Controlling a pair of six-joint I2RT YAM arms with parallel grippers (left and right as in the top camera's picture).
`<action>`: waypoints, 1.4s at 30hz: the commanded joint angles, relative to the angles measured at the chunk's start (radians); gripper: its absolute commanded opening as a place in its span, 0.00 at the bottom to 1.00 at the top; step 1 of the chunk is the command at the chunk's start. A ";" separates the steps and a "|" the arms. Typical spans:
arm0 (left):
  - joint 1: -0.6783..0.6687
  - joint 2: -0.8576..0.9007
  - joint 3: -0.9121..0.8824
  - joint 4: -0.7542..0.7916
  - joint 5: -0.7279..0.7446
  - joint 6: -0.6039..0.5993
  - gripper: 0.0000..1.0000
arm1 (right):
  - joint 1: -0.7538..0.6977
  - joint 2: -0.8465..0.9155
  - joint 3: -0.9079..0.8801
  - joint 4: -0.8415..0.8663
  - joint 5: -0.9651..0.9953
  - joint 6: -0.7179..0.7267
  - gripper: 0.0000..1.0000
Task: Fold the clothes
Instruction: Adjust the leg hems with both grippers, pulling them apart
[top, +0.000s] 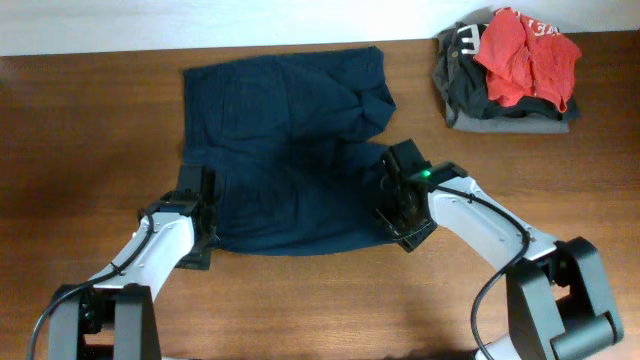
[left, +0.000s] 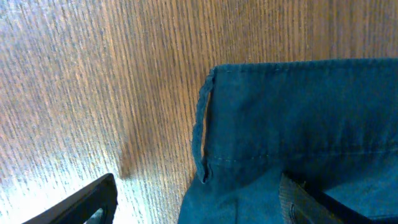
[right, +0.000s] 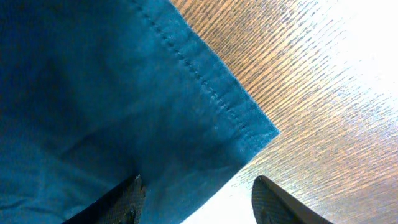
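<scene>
Wood grain runs the length of the brown surface, which carries everything. The navy shorts lie spread flat across its middle, a broad, wrinkled sheet of plain woven cloth with stitched hems. Far off at the right corner sits a pile that is no part of the job: a crumpled red garment on top of dark folded garments.

The left gripper and right gripper each sit at a near corner of the shorts, probably so both corners can be lifted together and carried over for a fold. In both wrist views the jaws are spread and straddle a hemmed corner (whether any finger is already under the cloth is hard to tell). Nothing is pinched.
</scene>
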 joint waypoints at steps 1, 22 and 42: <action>0.002 -0.009 -0.008 -0.018 -0.022 -0.002 0.85 | 0.010 0.054 -0.006 -0.001 0.018 0.017 0.61; 0.002 -0.011 -0.009 -0.070 -0.029 0.101 0.01 | -0.070 0.119 0.043 0.015 -0.093 -0.344 0.04; 0.002 -0.478 -0.010 -0.182 0.032 0.283 0.14 | -0.299 -0.179 0.100 -0.165 -0.087 -0.576 0.04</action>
